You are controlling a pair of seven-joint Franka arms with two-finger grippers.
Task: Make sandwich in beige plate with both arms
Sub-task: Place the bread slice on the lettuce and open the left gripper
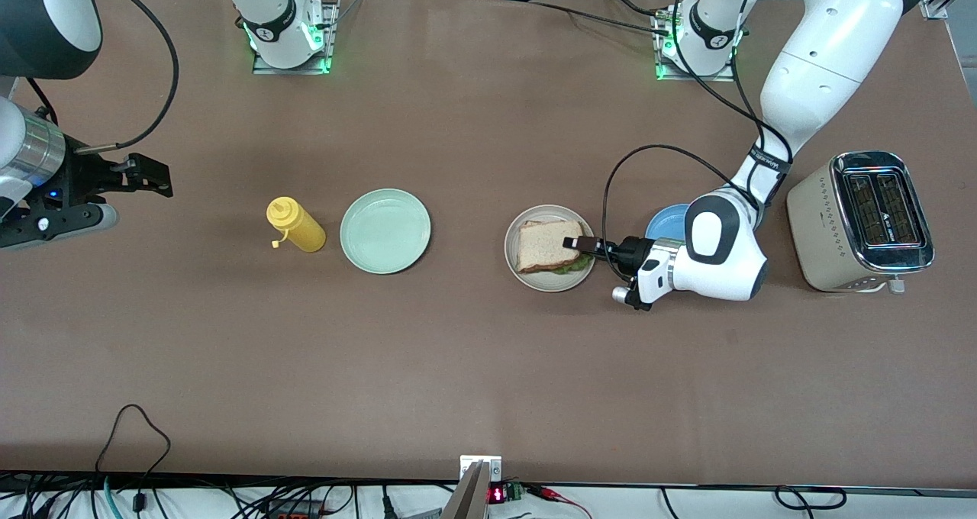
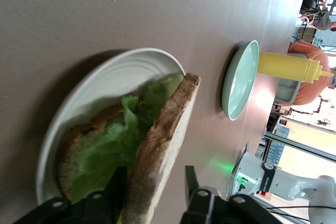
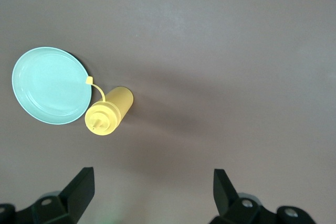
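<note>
The beige plate (image 1: 511, 263) holds the sandwich (image 1: 543, 246): a bottom slice (image 2: 71, 142), a ruffled lettuce leaf (image 2: 123, 137) and a top slice (image 2: 170, 119) lying tilted on the leaf. My left gripper (image 1: 575, 249) reaches low over the plate's edge from the toaster side. Its jaws straddle the raised edge of the top slice. One finger (image 2: 116, 182) touches the bread and the other finger (image 2: 190, 179) stands apart from it, so the left gripper (image 2: 153, 178) is open. My right gripper (image 1: 156, 182) waits open and empty over bare table at the right arm's end.
A mint-green plate (image 1: 385, 231) and a yellow squeeze bottle (image 1: 296, 226) stand beside the beige plate toward the right arm's end. A blue plate (image 1: 662, 220) lies partly under the left wrist. A beige toaster (image 1: 859, 221) stands at the left arm's end.
</note>
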